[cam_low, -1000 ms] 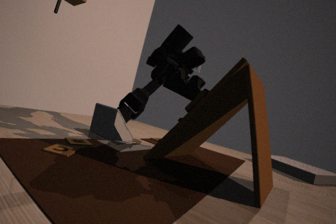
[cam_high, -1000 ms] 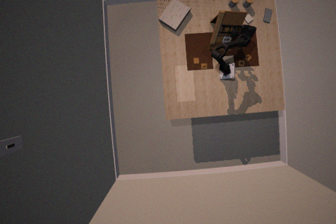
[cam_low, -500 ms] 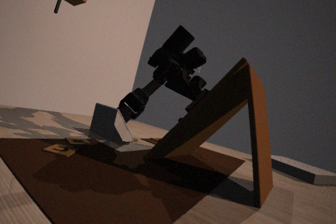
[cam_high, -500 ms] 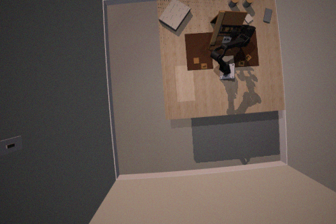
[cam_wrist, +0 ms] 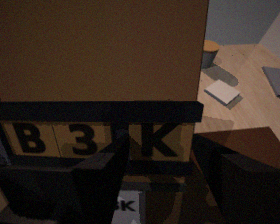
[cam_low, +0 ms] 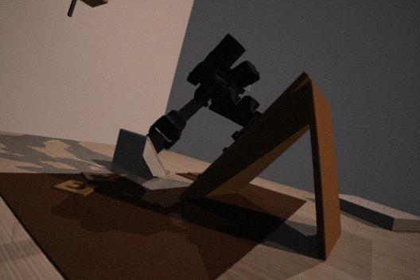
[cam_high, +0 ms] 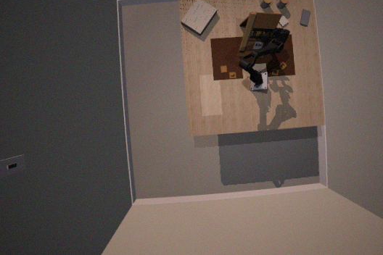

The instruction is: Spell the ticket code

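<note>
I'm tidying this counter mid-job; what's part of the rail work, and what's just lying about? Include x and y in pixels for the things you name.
Part of the job:
- board (cam_high: 266,21) (cam_low: 328,164) (cam_wrist: 101,50)
- K tile (cam_wrist: 161,141), between the fingers
- B tile (cam_wrist: 30,139)
- 3 tile (cam_wrist: 83,140)
- ticket (cam_wrist: 127,209)

Apparently just about:
- two orange-topped cans (cam_high: 266,1) (cam_high: 282,1)
- grey slab (cam_high: 305,17) (cam_wrist: 277,81)
</note>
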Controlling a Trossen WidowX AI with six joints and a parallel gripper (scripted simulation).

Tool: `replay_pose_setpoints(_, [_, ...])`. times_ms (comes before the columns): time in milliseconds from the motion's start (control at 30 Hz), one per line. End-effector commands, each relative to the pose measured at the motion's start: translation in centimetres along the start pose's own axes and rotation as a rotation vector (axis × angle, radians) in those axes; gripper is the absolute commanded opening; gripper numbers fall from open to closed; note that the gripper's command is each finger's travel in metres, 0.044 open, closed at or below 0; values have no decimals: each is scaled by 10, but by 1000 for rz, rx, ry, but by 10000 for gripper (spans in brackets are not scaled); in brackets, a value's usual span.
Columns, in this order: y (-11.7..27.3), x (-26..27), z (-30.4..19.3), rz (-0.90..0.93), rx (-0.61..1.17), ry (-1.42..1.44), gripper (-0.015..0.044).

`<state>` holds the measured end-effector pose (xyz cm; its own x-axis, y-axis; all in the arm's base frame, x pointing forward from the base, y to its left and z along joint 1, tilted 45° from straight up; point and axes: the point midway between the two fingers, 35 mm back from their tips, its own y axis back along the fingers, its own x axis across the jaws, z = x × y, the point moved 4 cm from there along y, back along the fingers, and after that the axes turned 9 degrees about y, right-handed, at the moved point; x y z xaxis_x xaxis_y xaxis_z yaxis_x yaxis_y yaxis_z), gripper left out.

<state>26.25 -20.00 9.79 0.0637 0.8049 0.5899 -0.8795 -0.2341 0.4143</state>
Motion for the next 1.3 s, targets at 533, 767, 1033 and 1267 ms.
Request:
replay_pose_setpoints(533, [0, 7, 0, 0, 0, 0, 157])
replay_pose_setpoints(767, [7, 7, 0, -2, 4, -9, 295])
replay_pose_setpoints(1033, [16, 7, 1, -3, 4, -10, 295])
replay_pose_setpoints(1267, [21, 5, 0, -3, 5, -10, 295])
